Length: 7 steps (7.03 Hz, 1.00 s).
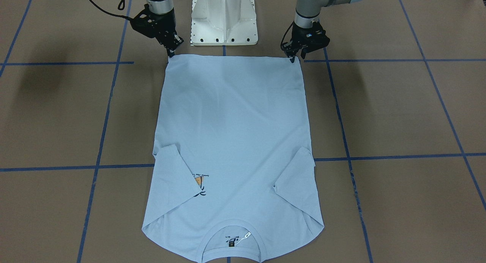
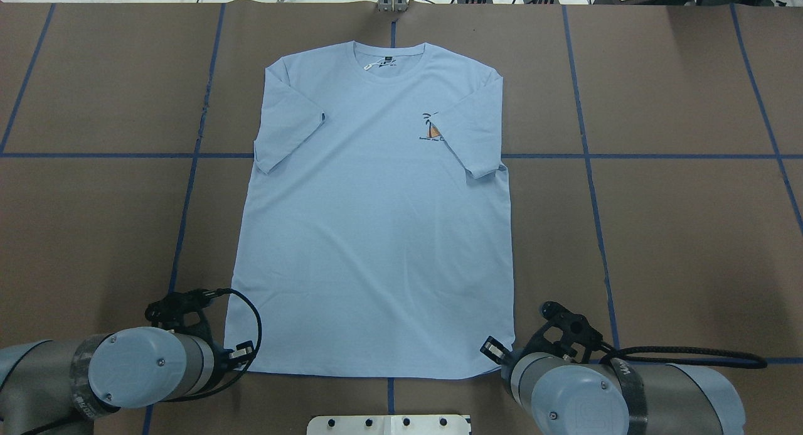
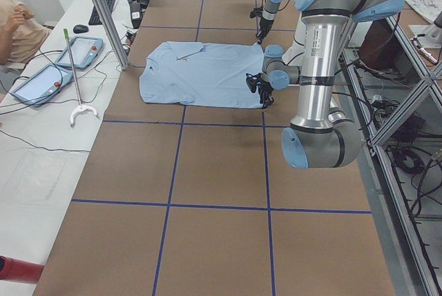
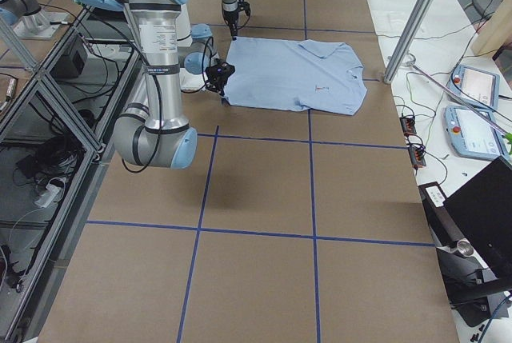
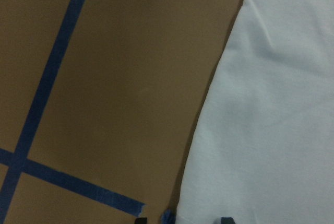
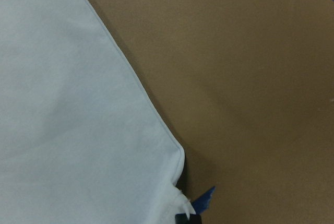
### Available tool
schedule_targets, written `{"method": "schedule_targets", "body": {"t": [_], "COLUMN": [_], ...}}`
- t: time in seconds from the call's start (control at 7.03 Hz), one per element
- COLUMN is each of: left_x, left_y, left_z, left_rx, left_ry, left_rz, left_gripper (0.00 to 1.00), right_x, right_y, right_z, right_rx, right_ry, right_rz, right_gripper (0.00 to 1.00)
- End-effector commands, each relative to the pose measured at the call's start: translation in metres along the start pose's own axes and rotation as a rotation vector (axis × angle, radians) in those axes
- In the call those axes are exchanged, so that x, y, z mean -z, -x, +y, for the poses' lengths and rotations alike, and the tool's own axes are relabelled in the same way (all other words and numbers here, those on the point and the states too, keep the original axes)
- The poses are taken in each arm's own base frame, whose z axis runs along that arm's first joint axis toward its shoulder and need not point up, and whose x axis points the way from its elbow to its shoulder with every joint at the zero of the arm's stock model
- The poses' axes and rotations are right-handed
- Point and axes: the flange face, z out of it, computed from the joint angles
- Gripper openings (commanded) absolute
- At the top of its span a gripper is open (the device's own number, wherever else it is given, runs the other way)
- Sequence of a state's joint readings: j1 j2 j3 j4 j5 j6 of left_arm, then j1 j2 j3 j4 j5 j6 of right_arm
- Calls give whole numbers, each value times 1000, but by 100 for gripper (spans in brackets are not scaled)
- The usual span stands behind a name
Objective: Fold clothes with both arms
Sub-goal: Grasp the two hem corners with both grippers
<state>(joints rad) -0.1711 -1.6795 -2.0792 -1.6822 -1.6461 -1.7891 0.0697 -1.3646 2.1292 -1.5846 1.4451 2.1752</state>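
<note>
Light blue short-sleeved T-shirt (image 1: 235, 115) lies flat, front up, on the brown paper-covered desk (image 1: 398, 111), inside the grid of blue tape lines (image 1: 379, 156). The collar is at the far end from the robot and the hem is nearest the white pedestal base (image 1: 224, 20). Both sleeves are folded inward onto the chest. The sleeve on the robot's right covers the edge of the small orange-and-navy palm print (image 2: 430, 128). The black neck label (image 2: 389, 63) shows inside the collar. The body of the cloth is smooth, with only faint ripples.

Black two-finger left gripper (image 1: 297, 58) points down at the hem corner on the robot's left. In the left wrist view two dark fingertips (image 5: 225, 220) stand apart (a clear gap), one over the bare desk just beside the cloth edge and one over the cloth. It is parted, straddles the side edge, and grips nothing.

Black two-finger right gripper (image 1: 171, 52) points down at the other hem corner. The right wrist view shows a single dark tip (image 6: 182, 217) at the bottom edge, with the corner of the cloth puckered up into it, so the fingers are closed and pinch that corner of the T-shirt.

Both grey metal arms with light blue joint caps come in low from the base side, and their black cables loop beside the wrists (seen in the overhead view). The rest of the hem between the two corners lies straight on the desk.
</note>
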Motion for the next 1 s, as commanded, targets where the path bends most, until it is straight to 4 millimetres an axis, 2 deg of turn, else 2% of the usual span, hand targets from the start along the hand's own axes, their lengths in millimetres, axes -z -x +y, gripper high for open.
{"method": "schedule_targets", "body": {"t": [0.0, 0.28, 0.43, 0.57, 0.71, 0.85], "left_x": [3, 8, 20, 34, 46, 69], "left_y": [-4, -5, -7, -9, -11, -14], "left_z": [5, 6, 8, 12, 23, 30], "left_rx": [1, 0, -2, -5, -18, -26], "left_ry": [29, 36, 43, 75, 128, 159], "left_rz": [6, 15, 37, 56, 71, 110], "left_gripper": [0, 0, 0, 0, 0, 0], "right_x": [0, 0, 3, 15, 25, 40], "right_y": [0, 0, 1, -2, -17, -35], "right_z": [-1, -1, -8, -14, -19, -19], "right_rx": [-1, -1, -8, -10, -4, 14], "right_ry": [-1, -2, -4, 3, 7, 25], "right_rz": [0, -1, -4, -17, -10, -8], "right_gripper": [0, 0, 0, 0, 0, 0]}}
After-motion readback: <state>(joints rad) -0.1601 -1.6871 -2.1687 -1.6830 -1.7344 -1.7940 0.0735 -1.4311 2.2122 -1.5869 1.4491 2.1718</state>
